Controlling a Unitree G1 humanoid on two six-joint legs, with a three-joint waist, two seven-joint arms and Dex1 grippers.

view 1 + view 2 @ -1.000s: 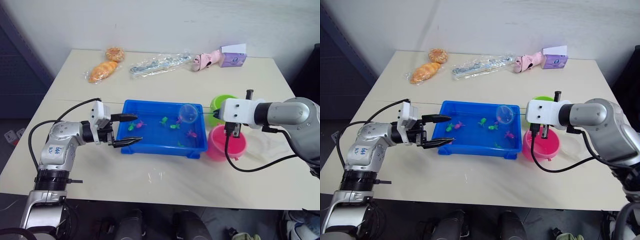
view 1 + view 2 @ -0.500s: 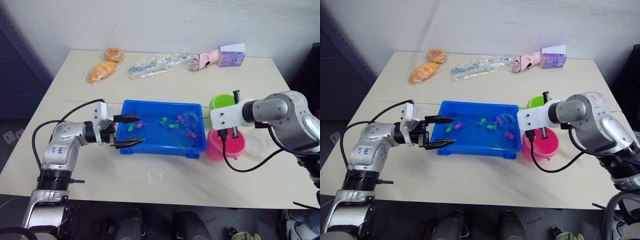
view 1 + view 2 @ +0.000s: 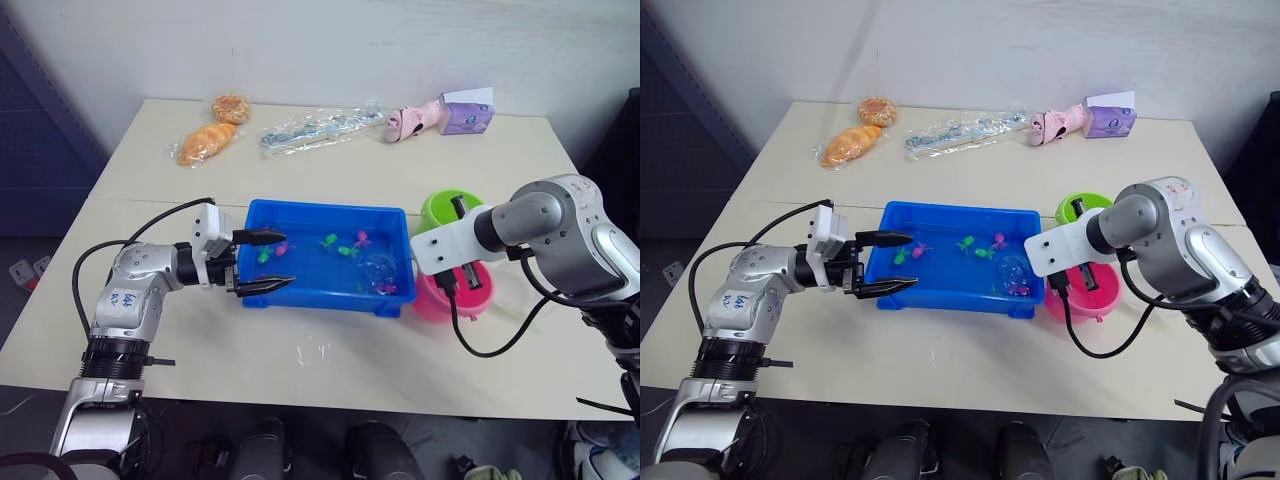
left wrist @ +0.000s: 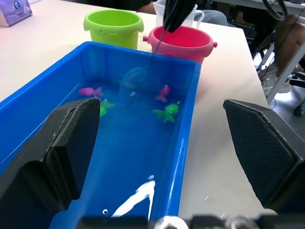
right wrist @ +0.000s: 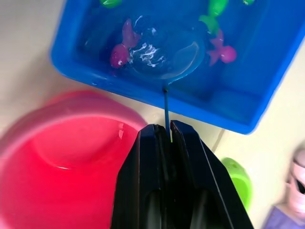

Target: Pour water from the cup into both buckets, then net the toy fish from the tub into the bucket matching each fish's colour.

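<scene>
The shallow rectangular bright blue plastic tub [image 3: 322, 215] is set near the middle of the pale table [image 3: 330, 360], with water in it. Just beside its right end the two small round plastic pails are placed: the lime green bucket [image 3: 447, 208] farther back and the pink bucket [image 3: 478, 297] nearer the front, touching or almost touching the tub's right wall. No water is seen in the bottom of the pink bucket in the right wrist view.

The small round blue-rimmed net [image 5: 164, 55] is dipped into the water at the right end of the tub, its hoop lying low and tilted beneath the surface. Its thin dark stick handle [image 5: 166, 107] is pinched between the two black fingers of the right gripper [image 5: 166, 131], which are closed tightly together on it above the near rim of the pink bucket. A pink toy fish [image 5: 120, 48] is seen right at the rim of the hoop; whether it is inside the mesh cannot be told. Another pink fish [image 5: 221, 51] lies just beside the other side of the hoop, and green fish [image 4: 166, 112] are scattered nearby in the water.

The left gripper [image 3: 258, 261] is held at the tub's left end, its fingers spread wide apart with nothing between them; one fingertip [image 3: 272, 236] reaches over the tub's left wall.

At the far edge of the table a bagged bread roll [image 3: 205, 142] and a purple box [image 3: 465, 116] are laid.
</scene>
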